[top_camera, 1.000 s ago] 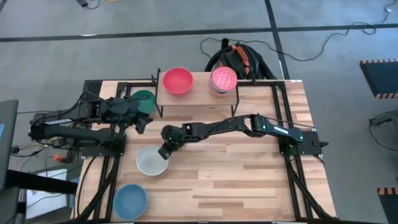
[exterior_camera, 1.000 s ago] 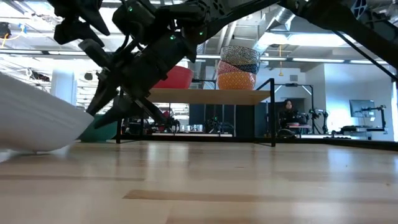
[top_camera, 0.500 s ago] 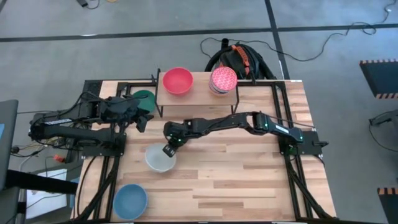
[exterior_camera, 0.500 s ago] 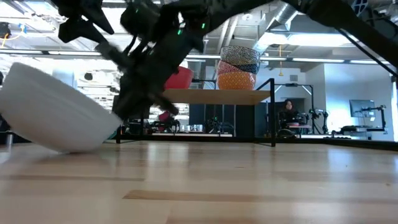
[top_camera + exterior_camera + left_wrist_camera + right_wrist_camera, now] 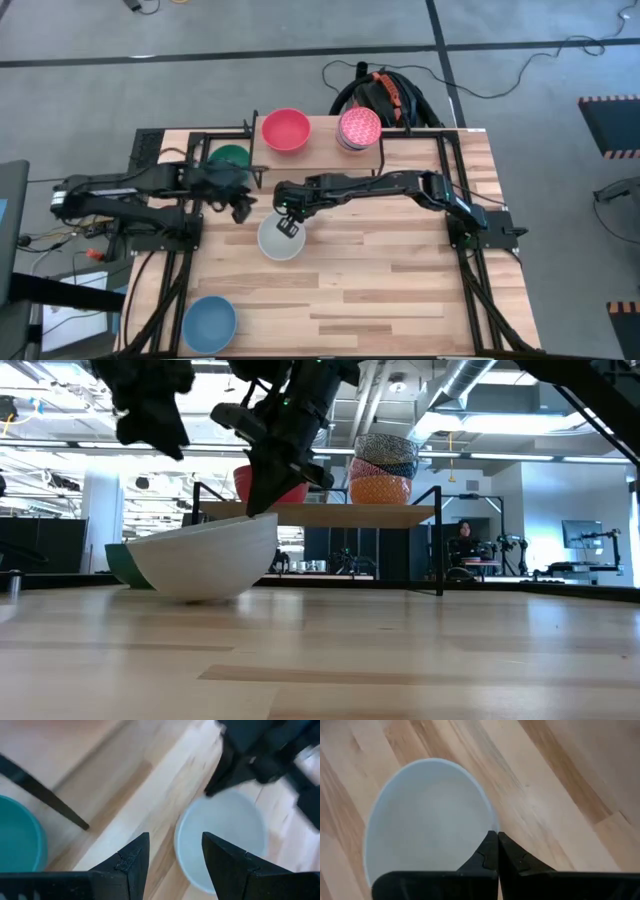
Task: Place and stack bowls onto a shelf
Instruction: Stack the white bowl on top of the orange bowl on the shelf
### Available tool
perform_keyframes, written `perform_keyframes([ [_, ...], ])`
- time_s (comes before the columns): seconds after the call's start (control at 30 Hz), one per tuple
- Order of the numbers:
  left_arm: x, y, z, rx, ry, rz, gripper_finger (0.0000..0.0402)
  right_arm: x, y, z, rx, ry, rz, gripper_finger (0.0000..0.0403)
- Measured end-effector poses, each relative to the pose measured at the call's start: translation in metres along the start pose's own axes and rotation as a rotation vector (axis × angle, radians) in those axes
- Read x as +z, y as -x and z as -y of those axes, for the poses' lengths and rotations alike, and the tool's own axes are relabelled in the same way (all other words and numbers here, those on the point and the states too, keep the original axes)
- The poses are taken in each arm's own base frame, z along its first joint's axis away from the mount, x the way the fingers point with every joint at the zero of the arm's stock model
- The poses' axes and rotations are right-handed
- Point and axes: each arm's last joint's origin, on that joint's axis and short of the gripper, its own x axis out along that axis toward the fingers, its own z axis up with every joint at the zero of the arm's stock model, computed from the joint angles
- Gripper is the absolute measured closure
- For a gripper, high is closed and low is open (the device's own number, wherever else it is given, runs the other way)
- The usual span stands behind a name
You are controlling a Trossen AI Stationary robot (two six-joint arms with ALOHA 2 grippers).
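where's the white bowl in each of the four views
High view: white bowl at table centre-left, right pincer pinching its rim.
Low view: bowl left of centre, tilted.
Left wrist view: bowl beyond the open left pincer.
Right wrist view: bowl fills the left half.
Shared landmark: the right pincer on its rim.

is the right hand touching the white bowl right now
Touching. In the right wrist view the right hand is shut on the rim of the white bowl, one finger on each side of it.
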Motion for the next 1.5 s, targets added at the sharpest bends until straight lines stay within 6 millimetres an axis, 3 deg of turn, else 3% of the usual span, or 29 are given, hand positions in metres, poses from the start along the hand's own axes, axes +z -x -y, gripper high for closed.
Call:
perform_keyframes([
  [0.13,-0.001,-0.029,0.006,0.033,-0.068,-0.119,0.0235,-0.003,-0.001,0.0,-0.006,0.005,-0.02,0.0376],
  [0.23,-0.003,-0.048,0.009,0.042,-0.105,-0.198,0.0235,-0.005,0.002,-0.002,-0.009,0.014,-0.031,0.0332],
  [0.43,-0.005,-0.072,0.013,0.032,-0.169,-0.262,0.0235,0.001,0.042,0.0,0.011,0.018,-0.005,0.023],
  [0.6,-0.002,-0.089,0.017,0.021,-0.201,-0.246,0.0235,0.003,0.074,0.003,0.026,0.015,0.022,0.0188],
  [0.7,-0.006,-0.1,0.017,0.047,-0.206,-0.283,0.0235,0.007,0.099,0.003,0.06,0.01,0.082,0.0187],
  [0.9,-0.015,-0.123,0.016,0.11,-0.213,-0.366,0.0243,0.012,0.125,0.005,0.09,-0.002,0.161,0.0204],
  [1.13,-0.023,-0.142,0.015,0.132,-0.219,-0.437,0.0312,0.014,0.14,0.008,0.089,0.008,0.196,0.0221],
  [1.3,-0.02,-0.134,0.016,0.105,-0.209,-0.419,0.0389,0.016,0.153,0.013,0.09,0.0,0.224,0.023],
  [1.5,-0.008,-0.105,0.018,0.035,-0.178,-0.33,0.04,0.019,0.167,0.022,0.094,-0.022,0.255,0.024],
])
